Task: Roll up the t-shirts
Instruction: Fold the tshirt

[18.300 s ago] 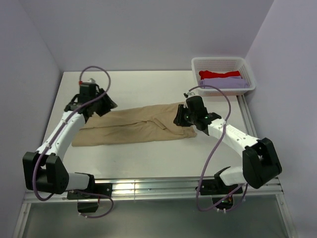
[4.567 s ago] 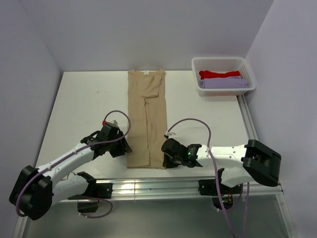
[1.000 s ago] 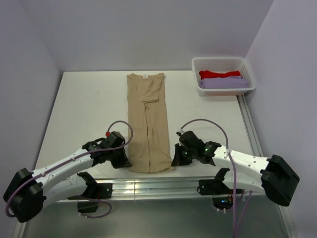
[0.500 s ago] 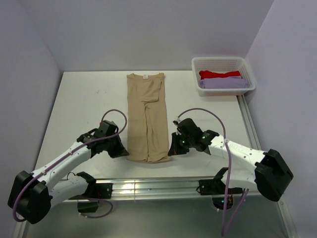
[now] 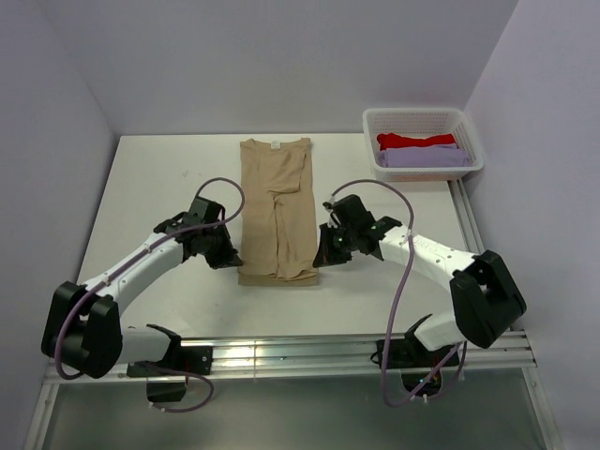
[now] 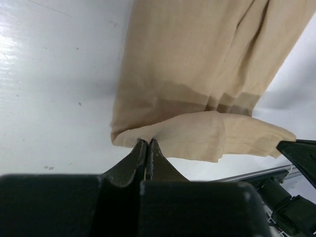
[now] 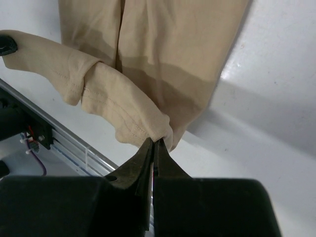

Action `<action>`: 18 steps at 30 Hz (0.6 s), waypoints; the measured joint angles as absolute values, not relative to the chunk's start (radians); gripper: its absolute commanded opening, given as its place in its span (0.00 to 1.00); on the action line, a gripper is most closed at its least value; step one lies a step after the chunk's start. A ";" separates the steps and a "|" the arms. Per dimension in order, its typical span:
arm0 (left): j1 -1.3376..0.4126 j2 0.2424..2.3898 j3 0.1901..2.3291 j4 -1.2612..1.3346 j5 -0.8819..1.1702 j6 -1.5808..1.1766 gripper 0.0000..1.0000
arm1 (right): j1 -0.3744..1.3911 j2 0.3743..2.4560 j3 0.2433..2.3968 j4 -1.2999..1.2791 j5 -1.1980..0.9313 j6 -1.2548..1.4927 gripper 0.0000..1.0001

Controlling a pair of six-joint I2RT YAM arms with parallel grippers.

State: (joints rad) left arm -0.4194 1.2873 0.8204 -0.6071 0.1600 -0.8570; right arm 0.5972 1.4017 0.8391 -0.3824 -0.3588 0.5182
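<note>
White table [image 5: 159,187]: tan t-shirt [image 5: 277,202], basket [image 5: 427,172]

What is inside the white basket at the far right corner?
A red t-shirt behind a lavender t-shirt; anything beneath them is hidden by cloth and the basket wall.

Tan t-shirt [image 5: 277,206]: folded into a long narrow strip, flat on the table [image 5: 169,178], white neck label [image 5: 276,143] at far end. Near hem [image 6: 197,138] lifted, turned back over the body. Red t-shirt [image 5: 415,141] and lavender t-shirt [image 5: 424,157]: folded, touching, in the basket [image 5: 375,117], far right.
</note>
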 measured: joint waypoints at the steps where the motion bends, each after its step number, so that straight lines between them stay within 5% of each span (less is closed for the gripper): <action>1: -0.415 1.298 0.824 -0.606 0.160 -0.851 0.00 | 0.591 1.412 0.847 -0.384 -0.361 0.514 0.00; 18: -0.351 1.398 0.873 -0.540 0.165 -0.804 0.00 | 0.525 1.555 0.979 -0.390 -0.387 0.468 0.00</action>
State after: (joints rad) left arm -0.3508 1.3983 0.8730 -0.5396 0.1650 -0.8043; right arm 0.5251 1.5547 0.9791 -0.3897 -0.3870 0.4679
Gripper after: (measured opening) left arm 0.015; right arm 0.011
